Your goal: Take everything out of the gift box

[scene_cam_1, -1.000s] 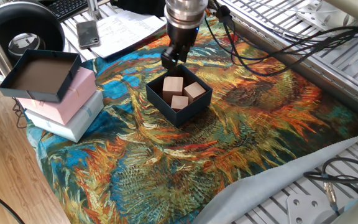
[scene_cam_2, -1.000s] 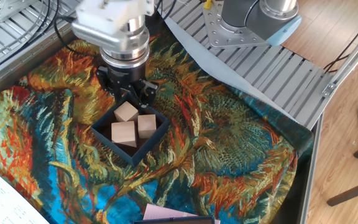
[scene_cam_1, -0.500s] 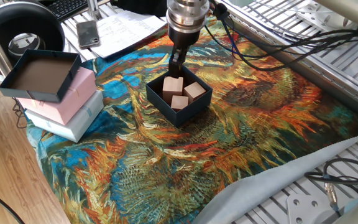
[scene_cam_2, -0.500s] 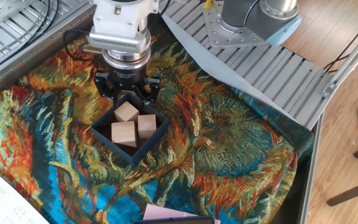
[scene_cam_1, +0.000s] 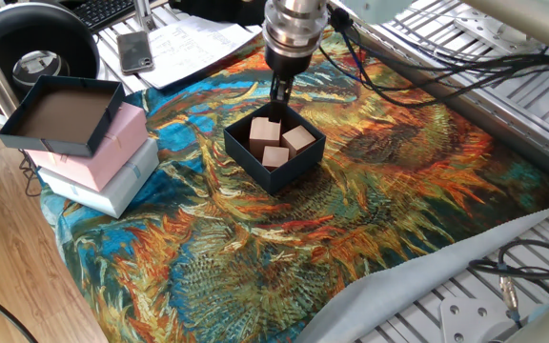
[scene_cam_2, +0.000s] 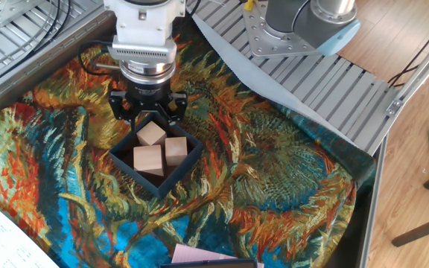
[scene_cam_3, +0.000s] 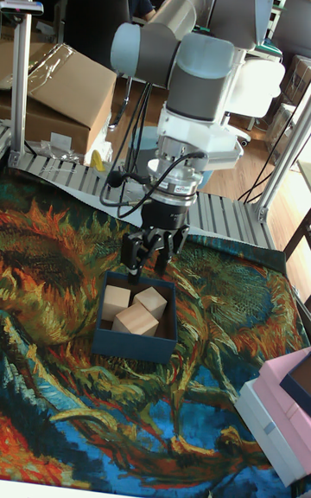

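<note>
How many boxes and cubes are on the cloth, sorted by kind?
Wooden cubes: 3
Navy gift box: 1
Navy lid: 1
Pink box: 1
White box: 1
Total: 7

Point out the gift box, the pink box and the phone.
gift box (scene_cam_1: 296, 168): one fixed view, on its dark outer wall facing the camera.
pink box (scene_cam_1: 122, 143): one fixed view, on its pink side below the dark lid.
phone (scene_cam_1: 135, 50): one fixed view, middle of its dark screen.
</note>
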`<action>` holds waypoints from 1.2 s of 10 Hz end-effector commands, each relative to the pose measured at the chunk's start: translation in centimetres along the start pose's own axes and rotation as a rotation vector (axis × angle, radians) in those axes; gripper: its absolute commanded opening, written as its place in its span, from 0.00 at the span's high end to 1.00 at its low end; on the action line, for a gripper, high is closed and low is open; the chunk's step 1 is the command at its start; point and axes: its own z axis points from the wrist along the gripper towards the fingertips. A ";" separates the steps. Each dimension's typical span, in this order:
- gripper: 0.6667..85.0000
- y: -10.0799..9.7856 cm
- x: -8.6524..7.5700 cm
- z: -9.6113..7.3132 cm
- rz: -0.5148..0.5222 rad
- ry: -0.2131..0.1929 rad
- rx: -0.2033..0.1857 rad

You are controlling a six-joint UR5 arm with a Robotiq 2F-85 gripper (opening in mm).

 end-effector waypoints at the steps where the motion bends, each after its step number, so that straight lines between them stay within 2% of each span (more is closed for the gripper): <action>1: 0.28 -0.4 0.3 1.1 -0.008 -0.028 -0.006; 4: 0.27 0.4 0.8 1.1 0.003 -0.008 -0.036; 6: 0.26 -0.2 1.6 1.1 -0.004 0.023 -0.013; 8: 0.26 -0.6 1.6 1.1 -0.003 0.022 0.000; 10: 0.26 -0.4 1.4 1.1 -0.003 0.015 -0.006; 11: 0.26 0.2 0.9 1.1 -0.005 -0.006 -0.028; 12: 0.25 0.4 0.9 1.1 -0.021 -0.003 -0.037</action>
